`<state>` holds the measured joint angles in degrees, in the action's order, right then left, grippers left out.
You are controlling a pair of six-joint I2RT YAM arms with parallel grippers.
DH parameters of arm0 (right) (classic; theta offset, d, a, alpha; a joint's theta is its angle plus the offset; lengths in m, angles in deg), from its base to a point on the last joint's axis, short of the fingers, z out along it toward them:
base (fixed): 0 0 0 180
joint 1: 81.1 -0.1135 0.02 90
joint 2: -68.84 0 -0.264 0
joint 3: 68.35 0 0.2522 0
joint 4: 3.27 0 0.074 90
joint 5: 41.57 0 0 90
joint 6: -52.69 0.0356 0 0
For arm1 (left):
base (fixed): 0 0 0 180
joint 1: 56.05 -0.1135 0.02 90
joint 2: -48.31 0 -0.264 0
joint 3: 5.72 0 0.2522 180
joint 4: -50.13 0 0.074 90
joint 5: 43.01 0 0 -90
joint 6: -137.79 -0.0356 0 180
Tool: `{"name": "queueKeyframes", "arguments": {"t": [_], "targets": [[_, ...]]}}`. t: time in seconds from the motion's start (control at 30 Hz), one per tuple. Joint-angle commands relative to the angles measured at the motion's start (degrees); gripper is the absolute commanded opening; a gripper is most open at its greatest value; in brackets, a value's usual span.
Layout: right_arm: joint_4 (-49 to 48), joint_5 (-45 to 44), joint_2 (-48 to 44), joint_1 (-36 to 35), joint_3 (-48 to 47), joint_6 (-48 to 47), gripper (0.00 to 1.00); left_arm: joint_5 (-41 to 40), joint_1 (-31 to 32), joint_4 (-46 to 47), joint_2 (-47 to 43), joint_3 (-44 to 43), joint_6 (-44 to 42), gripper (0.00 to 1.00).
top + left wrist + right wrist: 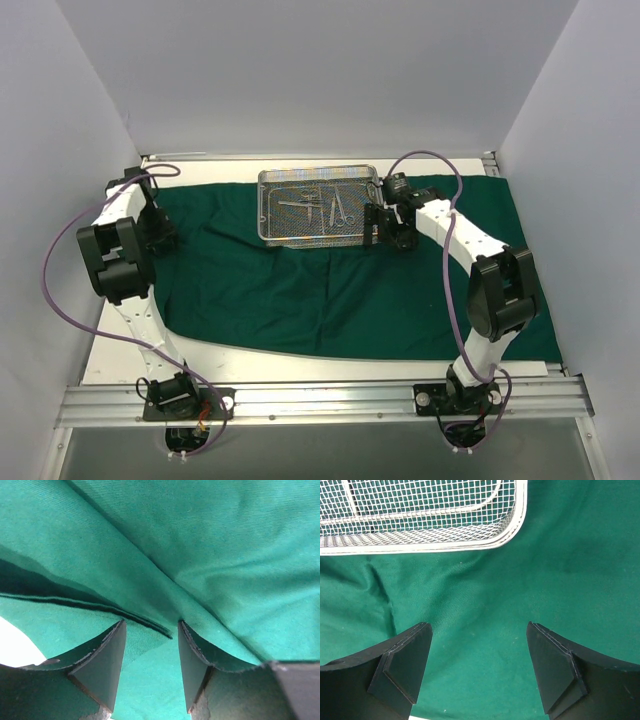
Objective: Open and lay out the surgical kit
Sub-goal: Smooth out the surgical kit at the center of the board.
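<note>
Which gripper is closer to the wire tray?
The right gripper, jaws open beside the right end of the tray; the left gripper is away at the left edge of the green cloth.

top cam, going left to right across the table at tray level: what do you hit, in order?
left gripper → bare stretch of green cloth → wire-mesh tray → right gripper. The instruments lie inside the tray, so they are left out of the order.
</note>
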<state>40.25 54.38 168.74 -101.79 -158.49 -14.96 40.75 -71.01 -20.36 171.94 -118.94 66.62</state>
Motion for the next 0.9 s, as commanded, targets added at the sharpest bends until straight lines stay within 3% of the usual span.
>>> {"name": "queueKeyframes", "arguments": {"t": [0.0, 0.27, 0.6, 0.87], "targets": [[1.09, 0.37, -1.2, 0.03, -0.26, -1.08, 0.78, -0.7, 0.11, -0.14, 1.26, -1.62, -0.02, 0.54], [0.83, 0.55, -1.63, 0.03, 0.79, -0.99, 0.78, -0.17, 0.98, -0.75, 0.91, -0.39, -0.46, 0.5], [0.3, 0.81, -1.37, 0.03, 1.14, -1.08, 0.77, -0.7, 0.99, -0.4, -0.59, -0.12, 0.24, 0.37], [-0.23, 0.99, -1.9, 0.03, 2.37, -0.99, 0.77, 1.49, 0.9, 0.57, -3.83, 2.6, 0.33, 0.08]]}}
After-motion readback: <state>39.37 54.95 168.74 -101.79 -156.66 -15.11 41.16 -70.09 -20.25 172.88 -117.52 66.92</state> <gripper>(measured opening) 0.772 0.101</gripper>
